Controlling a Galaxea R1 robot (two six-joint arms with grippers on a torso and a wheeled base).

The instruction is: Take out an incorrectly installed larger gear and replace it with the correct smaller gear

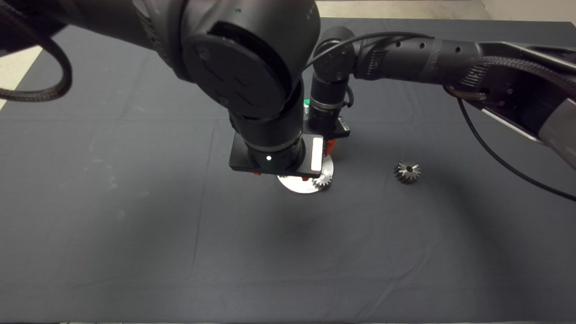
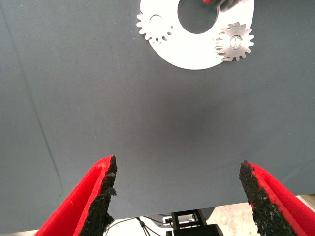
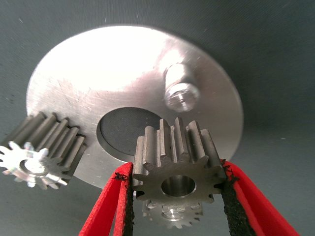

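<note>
Right wrist view: I have the right gripper (image 3: 175, 196) clenched on the smaller gear (image 3: 175, 167), held above the round plate (image 3: 123, 69) near its bare peg (image 3: 179, 91). Larger gear (image 1: 407, 171) lies discarded on the mat (image 1: 135, 225); seating remains. Left gripper (image 2: 179, 196) hangs released.

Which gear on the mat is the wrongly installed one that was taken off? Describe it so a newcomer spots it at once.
Start at the round silver plate in the middle of the dark mat, under both arms. Look toward the side the right arm comes from: the larger gear lies alone on the mat, clear of the plate. Its long, flared teeth and small centre hole separate it from the short-toothed gears at the plate.
</note>
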